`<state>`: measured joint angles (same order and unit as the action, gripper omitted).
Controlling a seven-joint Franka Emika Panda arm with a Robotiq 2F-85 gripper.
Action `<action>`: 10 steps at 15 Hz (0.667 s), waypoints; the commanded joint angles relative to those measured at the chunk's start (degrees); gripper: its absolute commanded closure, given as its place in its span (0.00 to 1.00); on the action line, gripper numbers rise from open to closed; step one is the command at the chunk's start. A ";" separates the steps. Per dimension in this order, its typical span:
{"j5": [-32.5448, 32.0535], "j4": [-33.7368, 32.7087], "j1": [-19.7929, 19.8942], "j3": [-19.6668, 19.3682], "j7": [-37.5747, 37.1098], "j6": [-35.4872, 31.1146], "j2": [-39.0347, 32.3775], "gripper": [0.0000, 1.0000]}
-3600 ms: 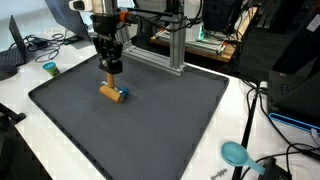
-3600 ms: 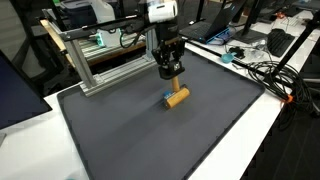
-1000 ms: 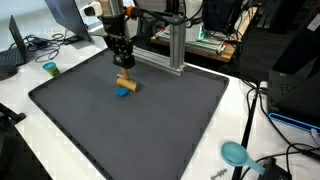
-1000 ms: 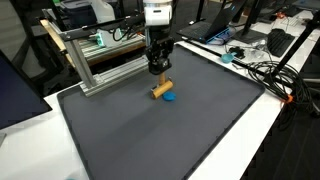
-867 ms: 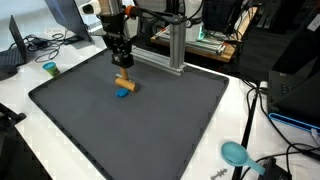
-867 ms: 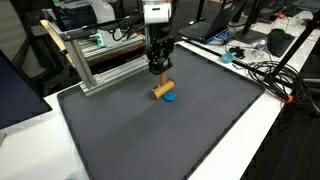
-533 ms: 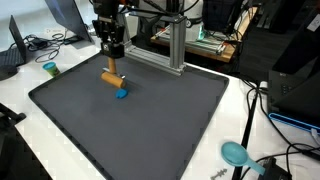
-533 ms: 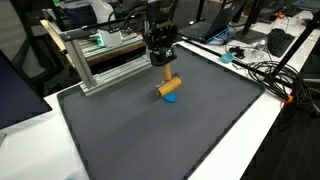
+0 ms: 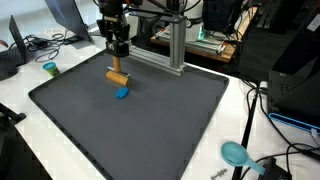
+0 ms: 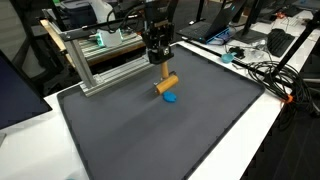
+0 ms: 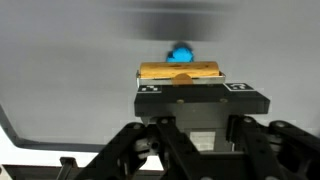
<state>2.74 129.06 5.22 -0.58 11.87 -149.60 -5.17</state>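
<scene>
Wooden cylinder (image 9: 117,76) hung by its upright handle from the closed gripper (image 9: 116,65), its long axis level and running from 10 to 4 o'clock. Blue piece (image 9: 122,94) lay just below at 6 o'clock on the dark mat (image 9: 170,120). Open mat spread toward 4 o'clock, and the metal frame (image 9: 166,50) stood near at 2 o'clock.

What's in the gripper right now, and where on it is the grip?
The gripper is shut on the upright handle of the wooden cylinder, above the blue piece on the mat.
</scene>
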 commanded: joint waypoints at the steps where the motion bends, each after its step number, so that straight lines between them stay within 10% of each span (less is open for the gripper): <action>1: 1.55 1.63 -0.35 -0.25 2.23 -0.60 1.61 0.78; 3: 1.76 1.64 -0.35 -0.20 2.64 0.23 1.73 0.78; 4: 0.01 0.53 -0.62 -0.50 0.58 0.11 0.03 0.53; 5: 0.01 0.63 -0.62 -0.50 0.71 0.11 0.03 0.53; 6: 0.01 0.69 -0.62 -0.49 0.80 0.11 0.03 0.78; 10: 0.63 0.80 -0.73 -0.39 -0.38 -1.65 0.07 0.78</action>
<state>2.89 129.85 5.11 -0.56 12.49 -149.95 -5.59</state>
